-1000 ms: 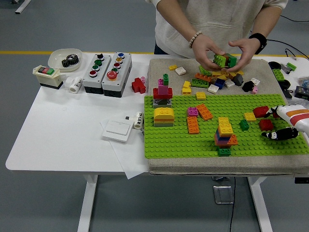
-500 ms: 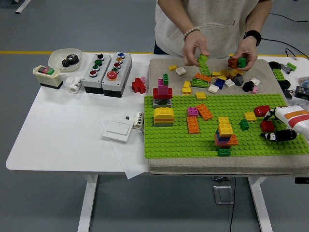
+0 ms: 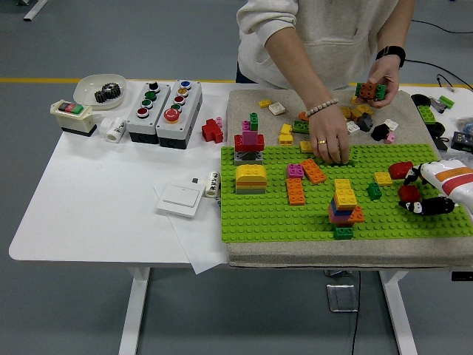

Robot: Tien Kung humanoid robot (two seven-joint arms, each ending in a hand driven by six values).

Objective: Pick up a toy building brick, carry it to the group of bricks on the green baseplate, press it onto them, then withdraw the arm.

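The green baseplate [image 3: 273,211] lies on a grey mat. On it stand a tall stack with a yellow top [image 3: 344,203], a yellow domed block [image 3: 250,178], a red and pink stack [image 3: 249,142] and flat orange bricks [image 3: 295,191]. My right hand [image 3: 415,192] comes in from the right edge. Its thumb and black fingers [image 3: 432,205] are spread either side of a red brick [image 3: 407,194] that rests on the plate; I cannot tell if they touch it. A second red brick [image 3: 400,170] sits just above. My left arm is out of view.
A person stands at the far side. One hand [image 3: 330,142] presses down on the plate's far part. The other hand [image 3: 377,78] holds orange and green bricks [image 3: 371,91] over a loose brick pile [image 3: 355,118]. Button boxes [image 3: 164,107], a bowl [image 3: 102,90] and a white switch [image 3: 180,197] lie to the left.
The person's hands parted: one dropped from the pile down onto the baseplate, the other lifted bricks to the right. My right hand edged slightly left around the red brick, which stayed put.
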